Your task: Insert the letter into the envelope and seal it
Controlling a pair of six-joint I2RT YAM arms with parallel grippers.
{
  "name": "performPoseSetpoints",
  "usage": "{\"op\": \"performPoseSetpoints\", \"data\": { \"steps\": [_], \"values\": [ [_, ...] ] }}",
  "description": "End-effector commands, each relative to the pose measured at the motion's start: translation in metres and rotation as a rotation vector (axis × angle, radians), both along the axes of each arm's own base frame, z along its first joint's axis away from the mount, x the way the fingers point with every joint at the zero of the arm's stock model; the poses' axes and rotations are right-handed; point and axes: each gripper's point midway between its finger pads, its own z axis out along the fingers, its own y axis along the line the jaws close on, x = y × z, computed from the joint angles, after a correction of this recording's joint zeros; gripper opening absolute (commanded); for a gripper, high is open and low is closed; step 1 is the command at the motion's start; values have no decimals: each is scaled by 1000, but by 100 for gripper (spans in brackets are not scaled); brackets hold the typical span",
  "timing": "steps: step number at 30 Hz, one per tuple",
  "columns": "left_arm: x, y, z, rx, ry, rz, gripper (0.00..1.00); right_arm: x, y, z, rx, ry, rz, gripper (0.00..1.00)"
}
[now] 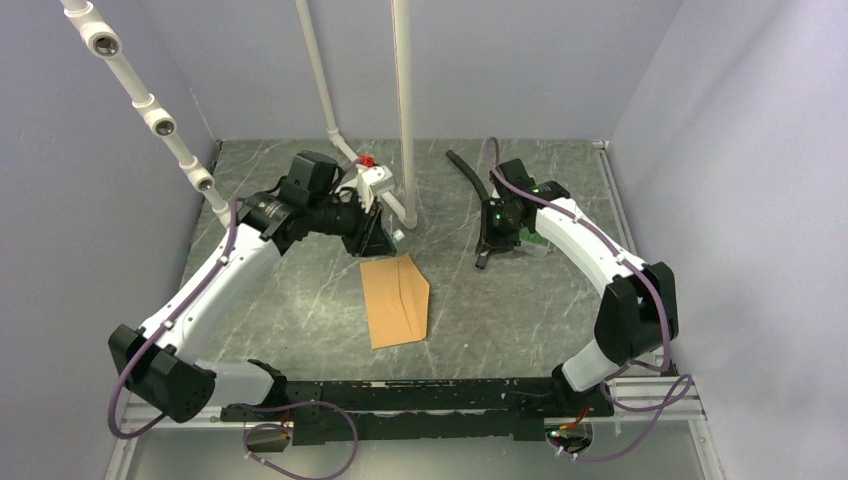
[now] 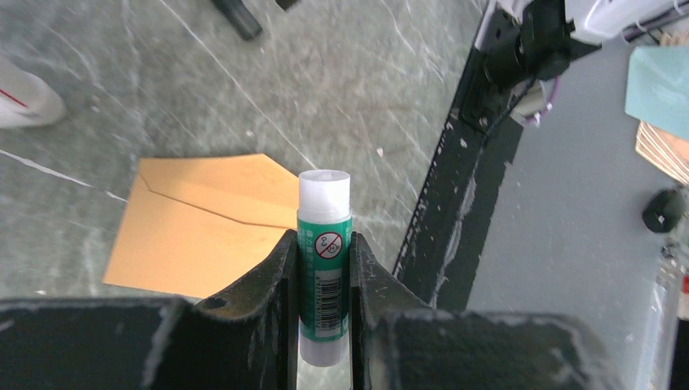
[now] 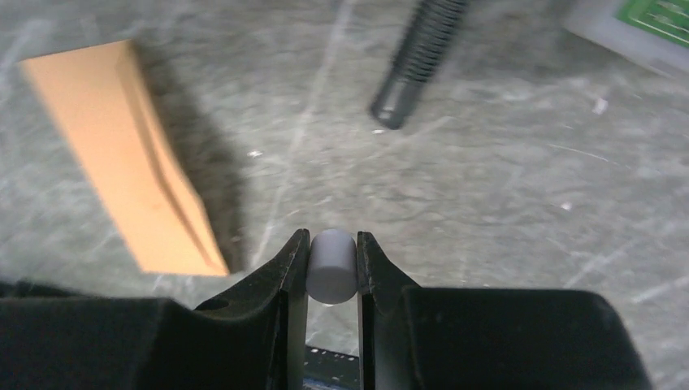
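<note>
Top view. Sealing stage, as judged: the letter shows in no view and is presumably inside.

Technique. The table (image 1: 300, 300) offers nothing to brace the paper, and both grippers are occupied. Any stroke of glue should therefore be light and run from the fold toward the flap's point, so the envelope (image 1: 398, 300) is not pushed along. The left gripper (image 2: 323, 236), at 11 o'clock of the envelope, has its fingers closed firmly on the green barrel of a glue stick (image 2: 324, 195). The white tip is exposed and aimed away from the envelope. The right gripper (image 3: 332, 236), at 2 o'clock of the envelope, pinches a small grey cap (image 3: 331, 268), judged to belong to the stick. Align the two axes before recapping.

Appearance. The envelope is orange-brown kraft, lying flat near the table's centre, apart from both grippers. Its flap is open to the right of the body, showing a V-shaped seam. One edge looks slightly raised in the right wrist view.
</note>
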Motion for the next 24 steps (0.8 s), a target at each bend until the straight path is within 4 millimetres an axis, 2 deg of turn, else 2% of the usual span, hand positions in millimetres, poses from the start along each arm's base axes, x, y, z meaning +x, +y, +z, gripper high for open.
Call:
{"op": "performPoseSetpoints", "data": {
  "steps": [1,6,11,19,24],
  "values": [
    [19,-1,36,-82,-139,109,2,7,-42,-30,-205,20,-170,0],
    [21,-2,54,-150,-180,153,2,1,-50,-66,-225,89,-213,0],
    [18,-2,53,-162,-170,151,2,-6,-50,-92,-236,145,-185,7],
    [16,-1,48,-158,-156,155,2,-17,-57,-114,-281,194,-180,20],
    [17,-1,49,-151,-159,154,2,-19,-55,-119,-265,196,-181,28]
  ]
}}
